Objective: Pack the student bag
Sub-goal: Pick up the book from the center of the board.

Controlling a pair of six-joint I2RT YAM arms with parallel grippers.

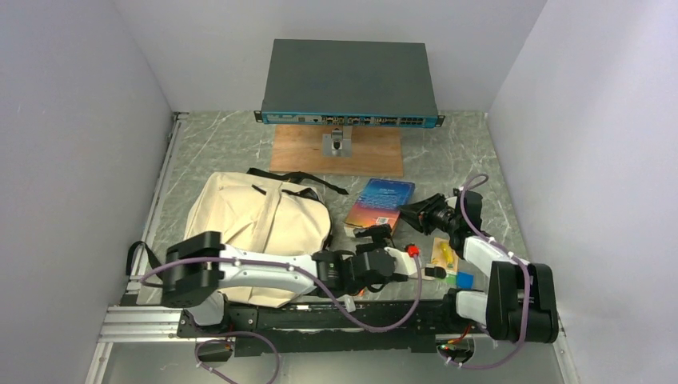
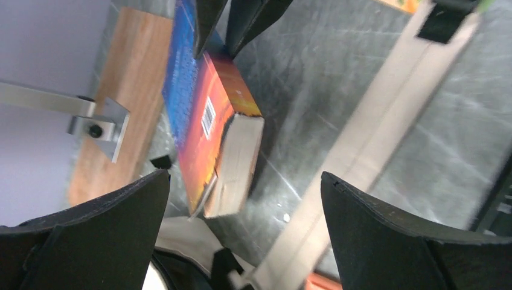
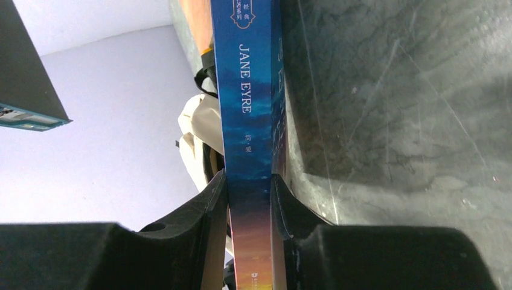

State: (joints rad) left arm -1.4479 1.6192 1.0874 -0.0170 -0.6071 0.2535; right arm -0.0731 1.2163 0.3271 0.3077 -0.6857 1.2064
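Observation:
The student bag [image 1: 264, 220], beige canvas with black trim, lies flat at the left middle of the table. A blue and orange book [image 1: 381, 204], titled Jane Eyre, lies just right of it. My right gripper [image 1: 406, 211] is shut on the book's right edge; in the right wrist view its jaws [image 3: 249, 181] clamp the book's spine [image 3: 247, 90]. My left gripper [image 1: 374, 234] is open and empty just in front of the book. In the left wrist view [image 2: 244, 178] the book's page edge [image 2: 235, 157] lies ahead between the jaws, and a beige strap [image 2: 374, 139] runs diagonally.
A dark network switch [image 1: 349, 80] stands on a wooden board [image 1: 376, 152] at the back. Small items lie near the right arm: a yellowish card [image 1: 442, 254], a blue piece [image 1: 464, 279]. White walls close in both sides.

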